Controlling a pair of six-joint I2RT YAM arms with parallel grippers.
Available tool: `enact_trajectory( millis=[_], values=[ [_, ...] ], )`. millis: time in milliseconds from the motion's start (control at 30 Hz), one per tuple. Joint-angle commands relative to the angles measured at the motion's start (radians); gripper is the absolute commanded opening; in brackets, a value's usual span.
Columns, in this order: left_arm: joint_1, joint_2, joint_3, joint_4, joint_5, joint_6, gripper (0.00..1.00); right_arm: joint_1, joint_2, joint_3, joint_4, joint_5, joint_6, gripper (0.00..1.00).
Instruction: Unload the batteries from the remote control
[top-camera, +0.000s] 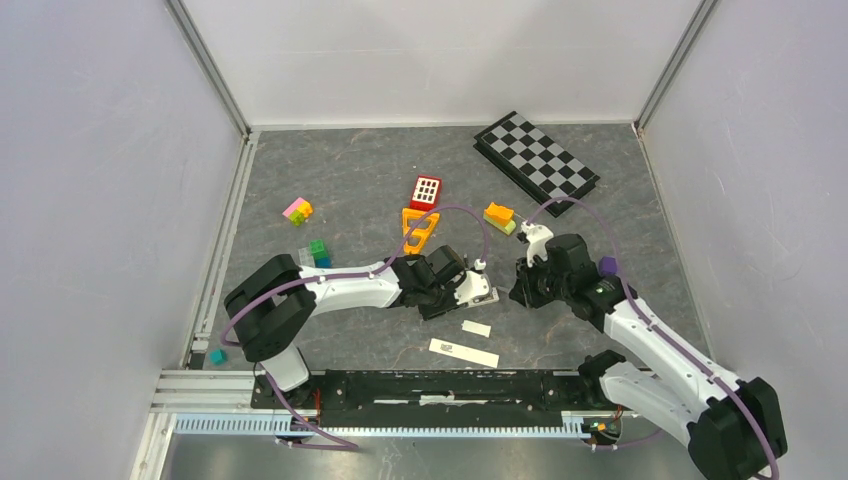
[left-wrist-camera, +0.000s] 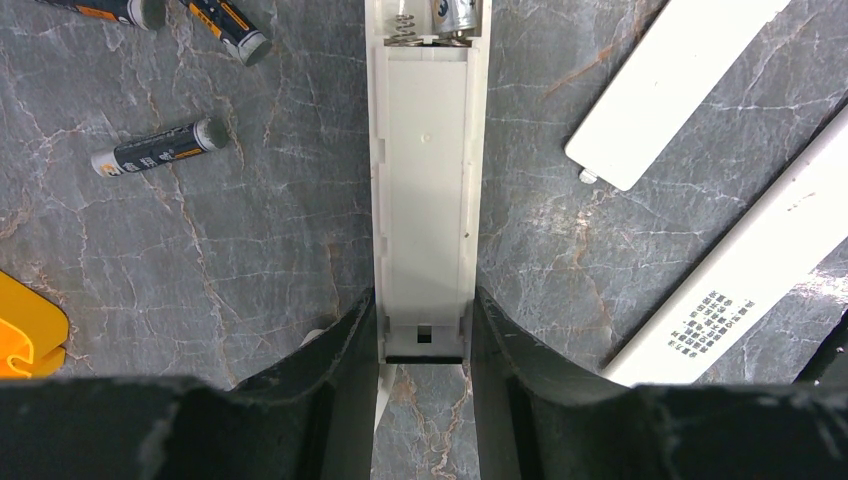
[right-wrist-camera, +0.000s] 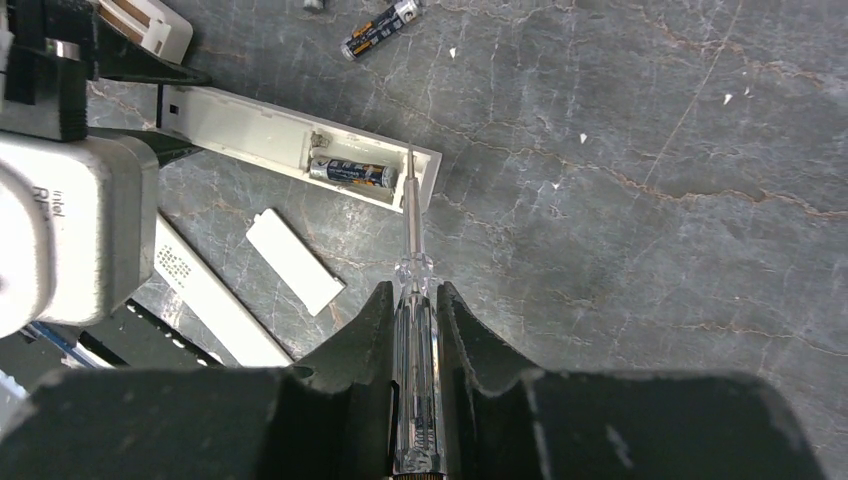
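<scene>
1. The step in hand is judged to be the prying out of a battery (right-wrist-camera: 350, 173) that is seated in the open compartment of the remote control (left-wrist-camera: 425, 180). The bay beside it shows only a bare spring.
2. The remote control is clamped by its long edges in the left end effector (left-wrist-camera: 422, 310), whose fingers are partly closed against it, and it lies flat on the tabletop (right-wrist-camera: 650, 250).
3. The right end effector (right-wrist-camera: 415, 300) is closed narrowly on the clear handle of a screwdriver (right-wrist-camera: 411, 215). The tip is set at the compartment's end, just beside the seated battery.
4. The next move is judged to call for the tip to be slipped under the battery's end and levered up, with the remote control held steady.
5. Three loose batteries (left-wrist-camera: 155, 148) lie on the tabletop beside the remote control.
6. The compartment cover (right-wrist-camera: 295, 262) and a second remote (left-wrist-camera: 760, 270) lie near; neither is seen to block the tool.
7. Toy blocks (top-camera: 298, 210) and a checkerboard (top-camera: 535, 160) lie well apart.
</scene>
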Motion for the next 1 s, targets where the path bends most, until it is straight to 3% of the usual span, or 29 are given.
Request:
enact_trajectory(
  millis=[0,167,967],
  values=[
    [-0.005,0.020,0.020,0.002,-0.007,0.022,0.03,0.004,-0.052,0.012,0.012,0.022,0.006,0.00],
    [-0.004,0.027,0.025,0.002,-0.003,0.024,0.03,0.007,-0.047,-0.015,0.003,-0.118,-0.017,0.00],
    [-0.007,0.023,0.025,-0.003,-0.004,0.018,0.03,0.007,0.037,0.002,-0.040,-0.060,-0.053,0.00]
  ],
)
